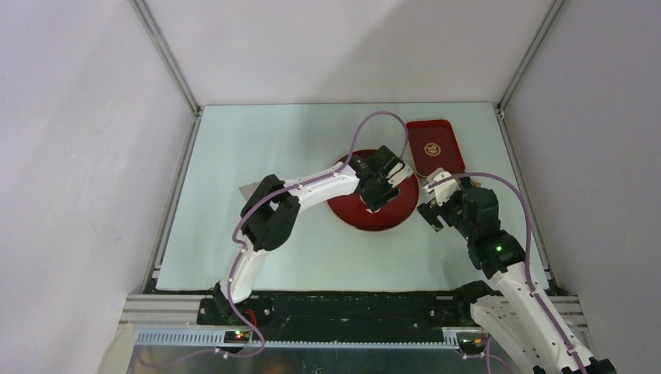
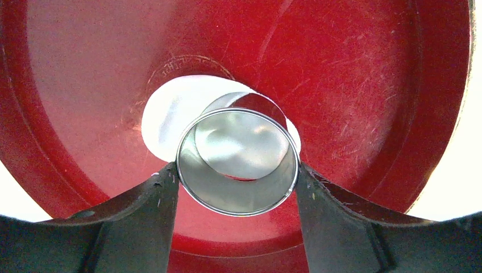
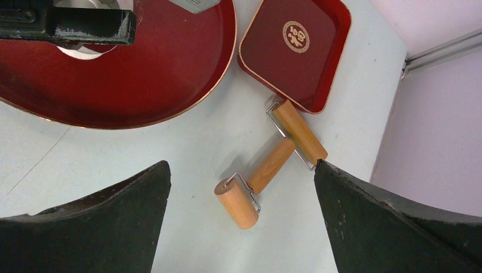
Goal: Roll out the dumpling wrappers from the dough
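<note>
The dough (image 2: 167, 116) is a flat white oval sheet lying in the middle of the round red plate (image 2: 364, 85). My left gripper (image 2: 236, 170) is shut on a shiny metal ring cutter (image 2: 237, 196) and holds it over the right part of the sheet. I cannot tell if the ring touches the dough. No separate round dumpling wrapper shows. In the top view the left gripper (image 1: 379, 185) is over the plate (image 1: 374, 218). My right gripper (image 3: 241, 165) is open and empty, above a wooden roller (image 3: 271, 166) on the table.
A red rectangular tray (image 3: 295, 57) with a gold emblem stands behind the roller, right of the plate; it also shows in the top view (image 1: 433, 146). The right gripper (image 1: 434, 199) hovers just right of the plate. White walls close in the table.
</note>
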